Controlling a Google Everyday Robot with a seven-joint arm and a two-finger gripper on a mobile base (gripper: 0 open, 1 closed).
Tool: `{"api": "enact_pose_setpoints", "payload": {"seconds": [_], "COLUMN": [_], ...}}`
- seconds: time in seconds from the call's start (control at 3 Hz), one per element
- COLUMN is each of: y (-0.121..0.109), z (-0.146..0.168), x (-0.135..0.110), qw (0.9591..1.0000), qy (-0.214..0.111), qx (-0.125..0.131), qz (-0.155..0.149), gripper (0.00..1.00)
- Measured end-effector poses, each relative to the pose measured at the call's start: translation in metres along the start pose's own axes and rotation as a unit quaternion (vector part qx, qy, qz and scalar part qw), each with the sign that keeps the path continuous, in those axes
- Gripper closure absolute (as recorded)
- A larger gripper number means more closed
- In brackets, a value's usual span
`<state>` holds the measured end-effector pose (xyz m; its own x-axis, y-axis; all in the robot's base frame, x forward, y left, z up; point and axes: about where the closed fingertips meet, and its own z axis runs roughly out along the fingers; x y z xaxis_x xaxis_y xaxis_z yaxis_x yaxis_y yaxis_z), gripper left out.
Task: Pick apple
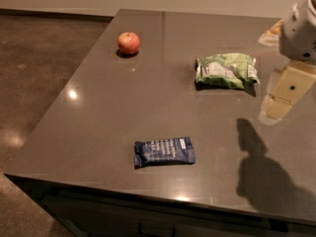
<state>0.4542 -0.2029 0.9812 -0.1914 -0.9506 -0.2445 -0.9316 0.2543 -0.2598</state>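
The apple is small, round and red with yellowish patches. It sits on the grey table near the far left edge. My gripper hangs at the right edge of the view, above the table's right side, far from the apple. It holds nothing that I can see.
A green snack bag lies on the table between the gripper and the apple. A dark blue snack bar lies near the front edge. The gripper's other finger shows behind the arm at the far right. The brown floor lies to the left.
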Motion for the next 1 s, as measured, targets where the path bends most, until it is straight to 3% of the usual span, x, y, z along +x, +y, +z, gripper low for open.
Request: {"api": "enact_pose_setpoints", "payload": {"seconds": [0.33, 1.0], "y": [-0.021, -0.068], "z": [0.011, 0.049], "x": [-0.027, -0.091], "qw": [0.9995, 0.9963], "qy": [-0.03, -0.082], "qx": [-0.002, -0.022], "qz": [-0.006, 0.013], "gripper": [0.0, 0.0]}}
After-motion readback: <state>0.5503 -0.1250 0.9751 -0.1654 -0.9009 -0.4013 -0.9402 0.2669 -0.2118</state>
